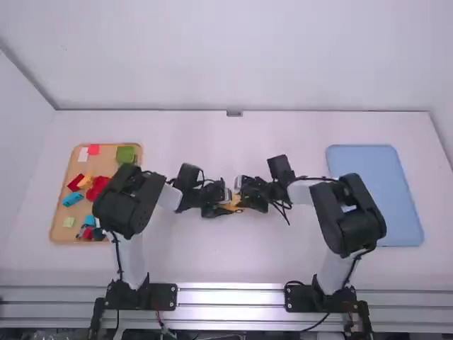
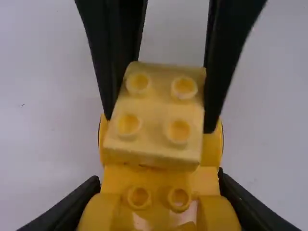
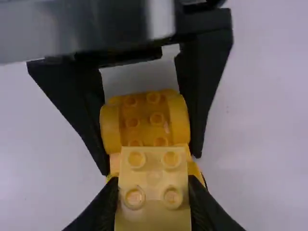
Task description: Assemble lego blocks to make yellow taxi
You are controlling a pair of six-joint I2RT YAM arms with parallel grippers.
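Nearest, at the worktop's front edge, stand the bases of both arms, over a silver rail. Farther in, around the middle of the worktop, the two claws face each other, close together. The left claw is closed on a yellow car body with rounded sides and studs on top. The right claw grips a paler yellow four-stud block by its sides, over one end of the body; whether the two are pressed together I cannot tell. Near the worktop's left edge lies a tan tray. Toward its front edge are a dark block, a small red piece and a blue one, with a pale green block by the left edge. Past these come a light blue piece, then a large red piece, an orange piece and a dark red block. In its far left corner are a white block and a bright red block; in the far right corner, a green block. Near the worktop's right edge lies a blue tray.
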